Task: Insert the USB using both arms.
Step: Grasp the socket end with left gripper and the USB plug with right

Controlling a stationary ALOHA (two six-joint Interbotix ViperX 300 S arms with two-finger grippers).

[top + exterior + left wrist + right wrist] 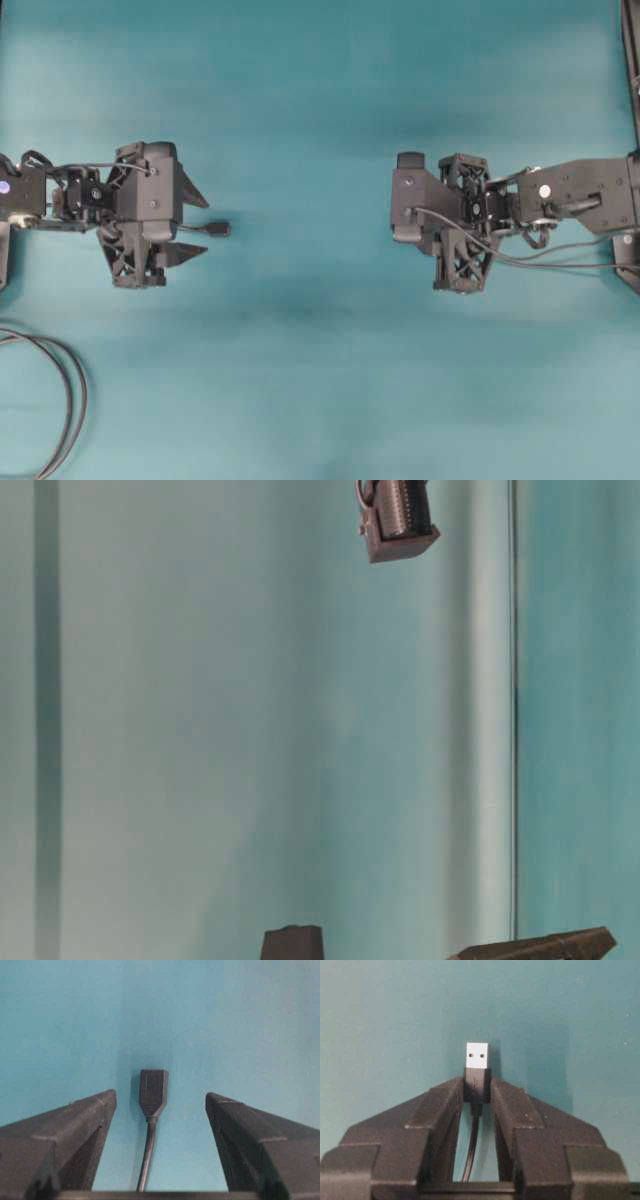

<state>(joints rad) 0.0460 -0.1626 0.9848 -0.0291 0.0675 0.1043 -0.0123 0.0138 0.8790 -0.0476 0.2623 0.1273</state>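
Observation:
The USB plug (477, 1055) shows its silver end with two small holes, and its black housing sits pinched between the tips of my right gripper (477, 1082), which is shut on it. Its cable runs back between the fingers. A black USB socket (153, 1087) on a thin cable lies flat on the teal table between the wide-apart fingers of my open left gripper (160, 1095), touching neither finger. Overhead, the socket (217, 229) points right, just past the left gripper (206, 225). The right arm (470, 210) faces it across a wide gap, with its fingertips hidden under the wrist.
A dark cable loop (62, 400) lies at the table's bottom left. Thin cables (560, 262) trail off to the right beside the right arm. The teal table (310, 380) stretches between and in front of both arms.

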